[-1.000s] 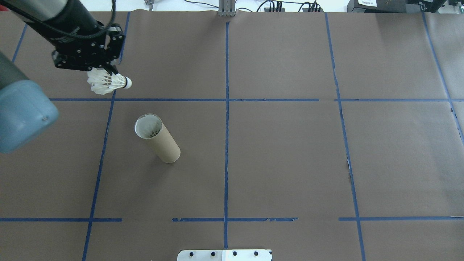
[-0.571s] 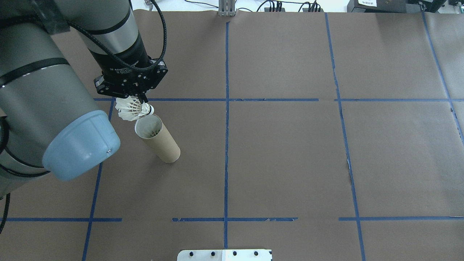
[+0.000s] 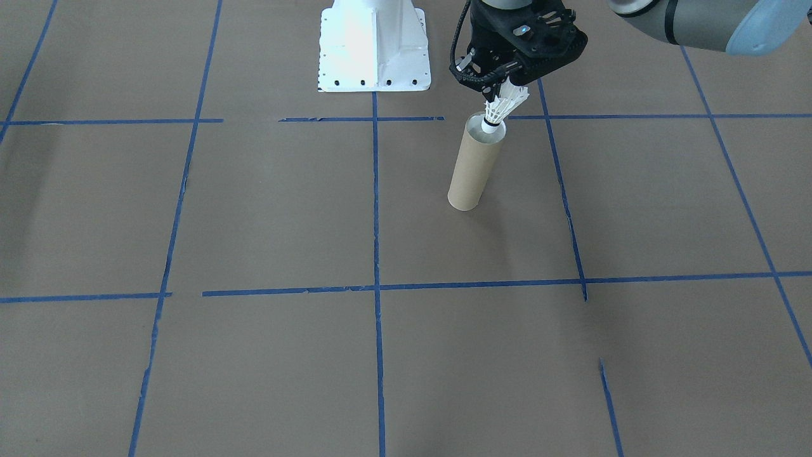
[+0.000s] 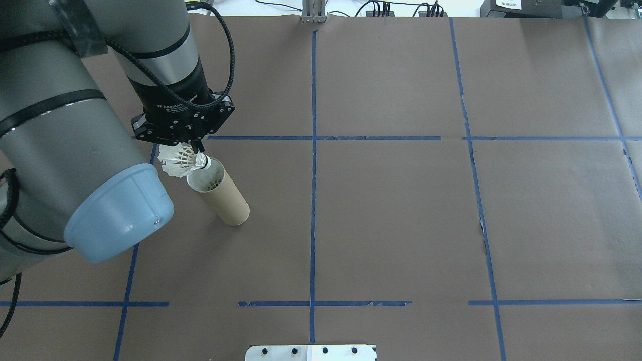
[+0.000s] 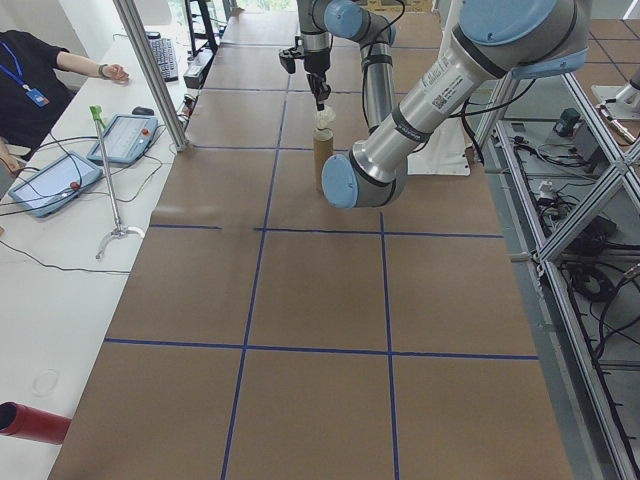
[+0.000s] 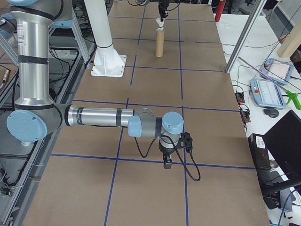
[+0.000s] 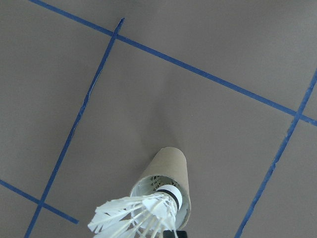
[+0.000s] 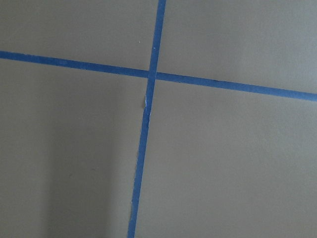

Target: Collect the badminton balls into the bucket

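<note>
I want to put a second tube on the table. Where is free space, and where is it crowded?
Crowded: around the cardboard tube, where the left gripper holds the shuttlecock at its mouth. Free: the brown squares right of the centre tape line in the overhead view. The white pedestal base occupies the robot-side edge.

Left hand [image 4: 193,146] pointing down, fingers pinched together; right hand [image 6: 167,165] well above the table, far off.
</note>
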Available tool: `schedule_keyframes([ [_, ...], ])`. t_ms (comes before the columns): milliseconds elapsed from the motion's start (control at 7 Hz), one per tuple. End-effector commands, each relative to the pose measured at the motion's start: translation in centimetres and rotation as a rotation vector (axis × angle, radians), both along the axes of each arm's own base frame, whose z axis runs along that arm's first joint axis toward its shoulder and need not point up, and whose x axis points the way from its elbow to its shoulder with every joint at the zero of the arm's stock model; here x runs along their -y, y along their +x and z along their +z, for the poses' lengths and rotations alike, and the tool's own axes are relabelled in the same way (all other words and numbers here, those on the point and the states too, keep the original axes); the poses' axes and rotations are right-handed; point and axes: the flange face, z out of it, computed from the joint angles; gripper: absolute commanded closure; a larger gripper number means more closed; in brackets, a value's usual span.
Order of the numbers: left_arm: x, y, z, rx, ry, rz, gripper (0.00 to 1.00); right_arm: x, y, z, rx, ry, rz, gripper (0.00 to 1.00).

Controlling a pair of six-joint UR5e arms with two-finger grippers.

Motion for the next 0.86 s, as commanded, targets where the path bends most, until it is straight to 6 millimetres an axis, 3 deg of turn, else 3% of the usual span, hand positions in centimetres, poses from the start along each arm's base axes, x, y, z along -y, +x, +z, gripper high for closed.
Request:
schedule_keyframes([
  [0, 0.1, 1.1, 0.4, 0.015, -0.004, 0.013, 1.00, 0.0, 0.0, 0.1, 0.000, -0.001, 0.000, 0.00],
  [143, 0.4, 1.8, 0.9, 0.026, -0.015, 0.021, 0.70, 0.0, 0.0, 0.0, 0.000, 0.000, 0.000, 0.00],
  [286, 0.4, 1.9, 0.9, 0.019, -0.005, 0.021, 0.01, 0.0, 0.0, 0.1, 0.000, -0.001, 0.000, 0.00],
  [429, 0.3, 1.8, 1.0, 0.015, 0.007, 0.033, 0.00, 0.0, 0.0, 0.1, 0.000, -0.001, 0.000, 0.00],
  [714, 0.5, -0.6, 1.3, -0.012, 0.116, 0.112, 0.00, 0.0, 0.0, 0.0, 0.000, 0.000, 0.000, 0.00],
])
